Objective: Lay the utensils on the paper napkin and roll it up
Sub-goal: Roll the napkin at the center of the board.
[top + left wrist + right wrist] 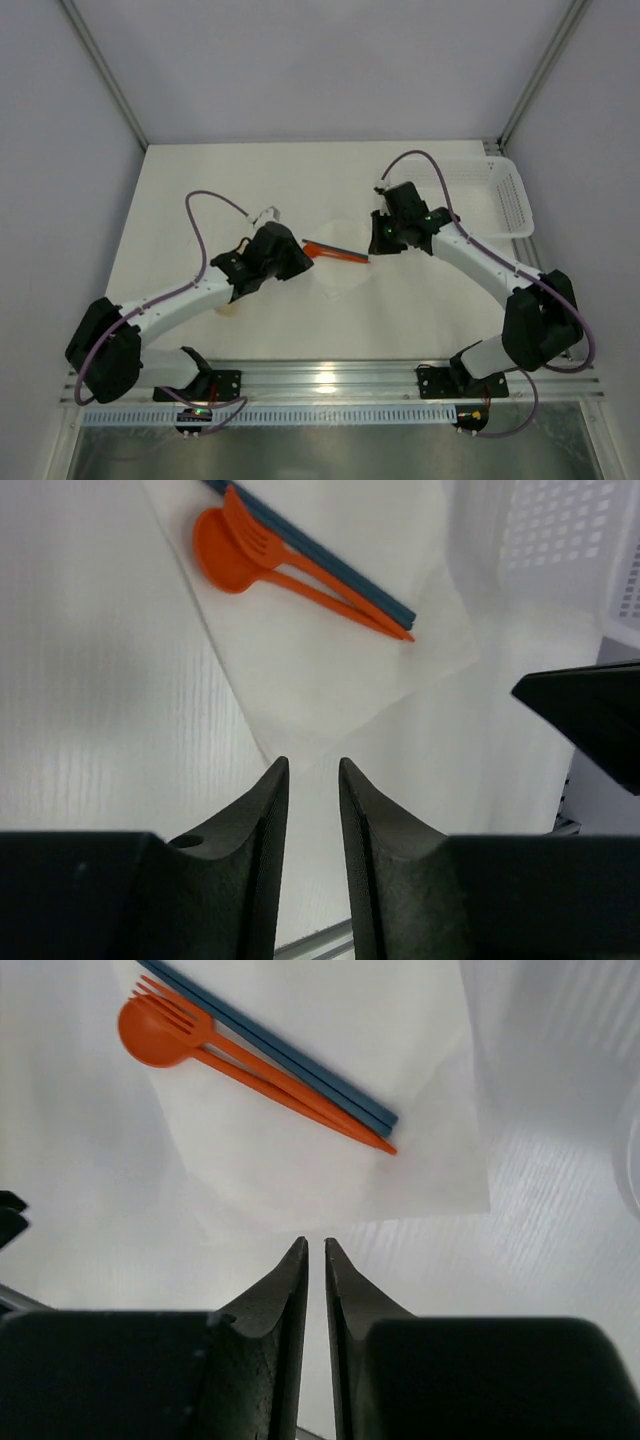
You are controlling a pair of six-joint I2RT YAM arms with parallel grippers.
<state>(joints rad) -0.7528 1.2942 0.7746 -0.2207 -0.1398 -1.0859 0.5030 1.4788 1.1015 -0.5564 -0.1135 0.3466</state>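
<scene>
The white paper napkin (345, 275) lies flat mid-table. On it lie the utensils (335, 251): an orange spoon (215, 555), an orange fork (255, 540) and dark blue sticks (320, 562), side by side. They also show in the right wrist view: the spoon (150, 1035), the sticks (290, 1060) and the napkin (330, 1170). My left gripper (312, 772) hovers at the napkin's left edge, its jaws a narrow gap apart and empty. My right gripper (314, 1248) hovers at the napkin's opposite edge, its jaws almost together and empty.
A white perforated basket (490, 195) stands at the back right and shows in the left wrist view (560, 530). A small beige piece (228, 310) lies under the left arm. The right arm's black tip (590, 710) enters the left wrist view.
</scene>
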